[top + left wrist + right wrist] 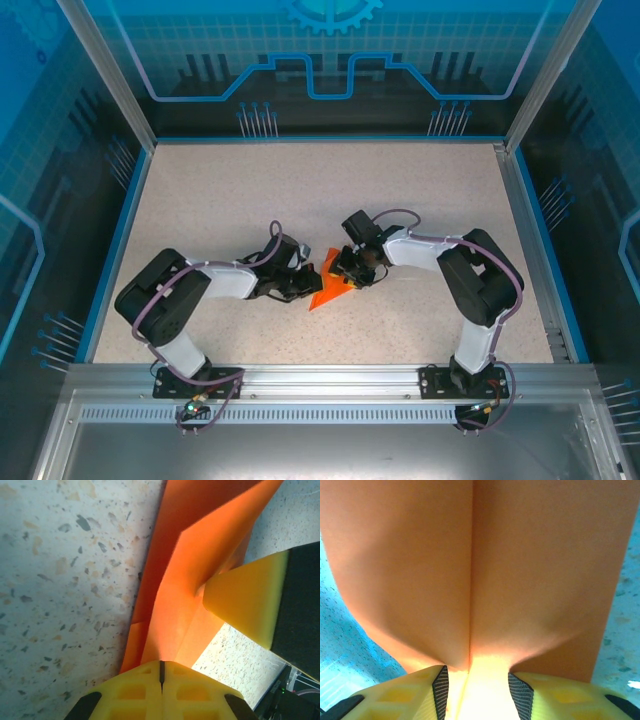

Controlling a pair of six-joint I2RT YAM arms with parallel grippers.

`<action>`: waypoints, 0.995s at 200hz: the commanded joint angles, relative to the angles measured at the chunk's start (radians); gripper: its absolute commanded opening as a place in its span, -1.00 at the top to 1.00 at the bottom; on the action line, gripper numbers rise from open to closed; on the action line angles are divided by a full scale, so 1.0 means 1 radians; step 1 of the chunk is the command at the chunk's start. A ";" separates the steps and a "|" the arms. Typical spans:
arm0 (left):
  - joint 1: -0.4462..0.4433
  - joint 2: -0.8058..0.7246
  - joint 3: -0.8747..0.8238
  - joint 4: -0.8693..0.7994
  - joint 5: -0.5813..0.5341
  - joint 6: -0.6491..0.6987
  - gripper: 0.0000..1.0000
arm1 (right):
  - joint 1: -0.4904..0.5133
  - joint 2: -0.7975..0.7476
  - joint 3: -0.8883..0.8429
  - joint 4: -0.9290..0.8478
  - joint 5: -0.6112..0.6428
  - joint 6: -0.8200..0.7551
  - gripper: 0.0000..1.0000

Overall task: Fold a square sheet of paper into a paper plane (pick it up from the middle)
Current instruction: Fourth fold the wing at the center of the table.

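A pull the wrong way could tear the orange sheet of paper [170, 555] or skew its crease. My left pincer [161, 666] is shut tight on one edge, and my right pincer [479, 677] is half open astride the ridge. Folded to a point, the sheet sits on the table [250, 200] between my arms.

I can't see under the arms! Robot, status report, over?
Left gripper shut on the orange paper. Right gripper part open, astride its crease. Nothing in the way. Over.
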 commanded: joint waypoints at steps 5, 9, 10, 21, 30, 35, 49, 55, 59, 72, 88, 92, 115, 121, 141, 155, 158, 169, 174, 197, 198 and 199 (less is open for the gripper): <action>-0.003 0.017 0.035 -0.025 -0.019 0.024 0.94 | 0.007 0.144 -0.120 -0.096 0.074 0.020 0.13; -0.004 0.017 0.035 -0.025 -0.019 0.025 0.94 | 0.006 0.143 -0.121 -0.096 0.074 0.020 0.13; -0.003 0.017 0.035 -0.026 -0.019 0.026 0.94 | 0.006 0.143 -0.122 -0.096 0.074 0.020 0.13; -0.004 0.016 0.038 -0.025 -0.019 0.026 0.93 | 0.007 0.143 -0.123 -0.095 0.075 0.022 0.13; -0.004 0.015 0.042 -0.024 -0.017 0.028 0.93 | 0.004 0.142 -0.124 -0.095 0.076 0.021 0.14; -0.003 0.014 0.043 -0.025 -0.017 0.028 0.93 | 0.004 0.144 -0.125 -0.095 0.076 0.021 0.14; -0.003 0.011 0.046 -0.028 -0.020 0.028 0.92 | 0.002 0.145 -0.127 -0.095 0.076 0.024 0.14; -0.003 0.010 0.048 -0.027 -0.021 0.030 0.92 | 0.003 0.144 -0.127 -0.095 0.076 0.026 0.14; -0.004 0.011 0.049 -0.029 -0.022 0.031 0.92 | 0.001 0.144 -0.127 -0.093 0.075 0.028 0.14; -0.004 0.014 0.052 -0.040 -0.031 0.032 0.92 | 0.001 0.142 -0.127 -0.091 0.076 0.031 0.15; -0.004 0.019 0.054 -0.045 -0.036 0.034 0.92 | 0.000 0.139 -0.127 -0.088 0.076 0.032 0.16; -0.004 0.021 0.054 -0.045 -0.036 0.036 0.93 | -0.001 0.138 -0.127 -0.087 0.075 0.034 0.16; -0.004 0.027 0.056 -0.048 -0.043 0.038 0.93 | -0.002 0.135 -0.127 -0.089 0.078 0.035 0.18; -0.004 0.029 0.056 -0.050 -0.045 0.037 0.93 | -0.002 0.136 -0.127 -0.089 0.078 0.036 0.19; -0.004 0.032 0.057 -0.050 -0.048 0.038 0.93 | -0.003 0.141 -0.127 -0.091 0.076 0.038 0.22; -0.004 0.034 0.059 -0.050 -0.046 0.038 0.93 | -0.005 0.145 -0.127 -0.096 0.076 0.042 0.23; -0.004 0.034 0.059 -0.049 -0.046 0.039 0.93 | -0.005 0.145 -0.127 -0.096 0.076 0.043 0.23; -0.004 0.037 0.060 -0.049 -0.046 0.040 0.93 | -0.005 0.147 -0.126 -0.099 0.073 0.045 0.24; -0.004 0.037 0.060 -0.051 -0.045 0.041 0.93 | -0.006 0.148 -0.127 -0.094 0.073 0.045 0.24; -0.004 0.043 0.062 -0.052 -0.042 0.044 0.93 | -0.006 0.134 -0.154 -0.079 0.071 0.039 0.24; -0.003 0.043 0.063 -0.052 -0.042 0.045 0.93 | -0.005 0.132 -0.154 -0.078 0.071 0.038 0.24; -0.003 0.043 0.063 -0.052 -0.042 0.044 0.93 | -0.006 0.130 -0.154 -0.076 0.071 0.038 0.24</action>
